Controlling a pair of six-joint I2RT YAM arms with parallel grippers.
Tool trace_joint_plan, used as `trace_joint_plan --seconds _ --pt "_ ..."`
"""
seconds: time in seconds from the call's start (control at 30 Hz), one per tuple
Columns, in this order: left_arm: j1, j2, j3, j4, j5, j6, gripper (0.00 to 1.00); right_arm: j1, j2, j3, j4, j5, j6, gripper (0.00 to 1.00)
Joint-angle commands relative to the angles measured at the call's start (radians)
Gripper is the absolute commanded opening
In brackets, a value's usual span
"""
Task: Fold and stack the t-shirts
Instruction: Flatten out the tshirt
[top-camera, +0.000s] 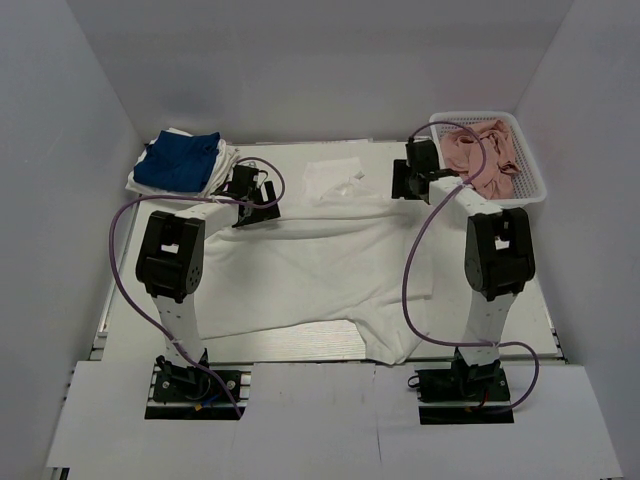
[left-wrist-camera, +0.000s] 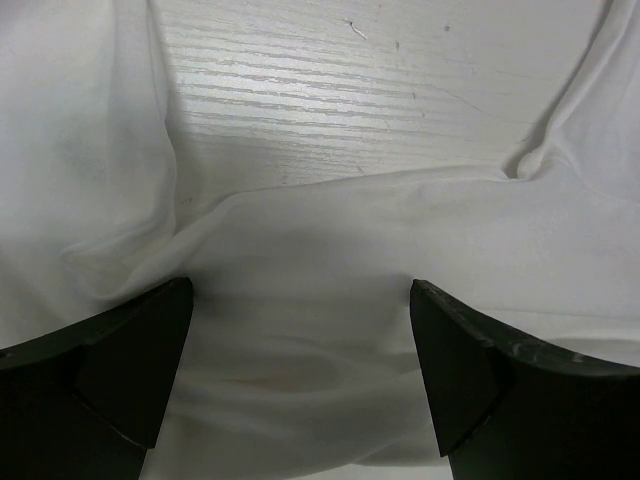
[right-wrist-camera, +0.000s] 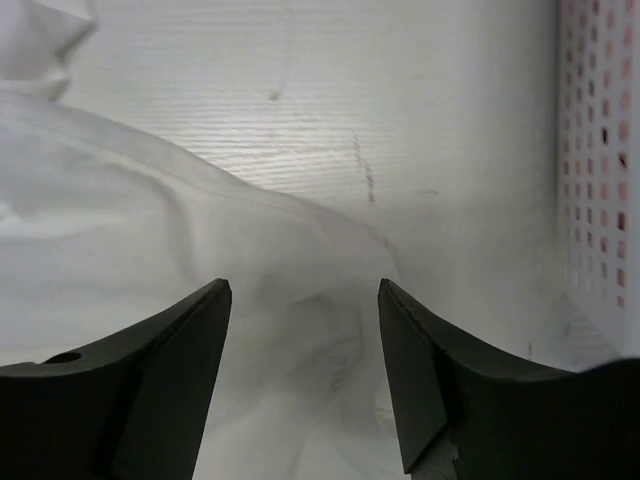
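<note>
A large white t-shirt (top-camera: 320, 265) lies spread and wrinkled over the middle of the table, one corner hanging over the near edge. My left gripper (top-camera: 258, 208) hovers over its back left edge, open, with only loose white cloth (left-wrist-camera: 300, 340) under the wide gap of the gripper (left-wrist-camera: 300, 285). My right gripper (top-camera: 402, 188) is over the shirt's back right corner. In the wrist view the right gripper (right-wrist-camera: 304, 283) stands open, and a thin cloth edge (right-wrist-camera: 330, 330) lies between the fingers without being pinched. A folded royal-blue t-shirt (top-camera: 180, 160) rests on a folded white one (top-camera: 226, 162) at the back left.
A white perforated basket (top-camera: 530, 175) holding pink cloth (top-camera: 485, 150) stands at the back right, its wall (right-wrist-camera: 600, 150) close beside my right gripper. White walls enclose the table on three sides. A bare strip of tabletop (left-wrist-camera: 330, 90) shows beyond the shirt.
</note>
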Motion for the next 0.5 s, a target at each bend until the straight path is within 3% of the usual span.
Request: trace_joint_plan --seconds 0.0,0.07,0.2,0.3,0.37,0.47 --pt "-0.002 0.008 -0.001 -0.055 0.036 0.001 1.0 0.013 -0.058 0.039 0.104 -0.18 -0.05 0.68" --pt "-0.002 -0.003 -0.001 -0.055 0.036 0.001 1.0 0.031 -0.005 0.079 0.113 -0.208 -0.041 0.74" --pt "-0.002 -0.012 -0.001 -0.055 0.027 0.001 1.0 0.059 0.104 0.192 0.115 -0.314 -0.004 0.74" --pt "-0.002 -0.012 -0.001 -0.055 0.014 0.001 1.0 0.074 0.184 0.262 0.136 -0.366 0.044 0.81" --pt "-0.002 -0.022 -0.011 -0.055 0.014 0.001 1.0 0.08 0.242 0.314 0.167 -0.414 0.076 0.88" --pt "-0.002 -0.013 -0.011 -0.055 0.023 0.001 1.0 0.095 0.336 0.37 0.296 -0.506 0.12 0.9"
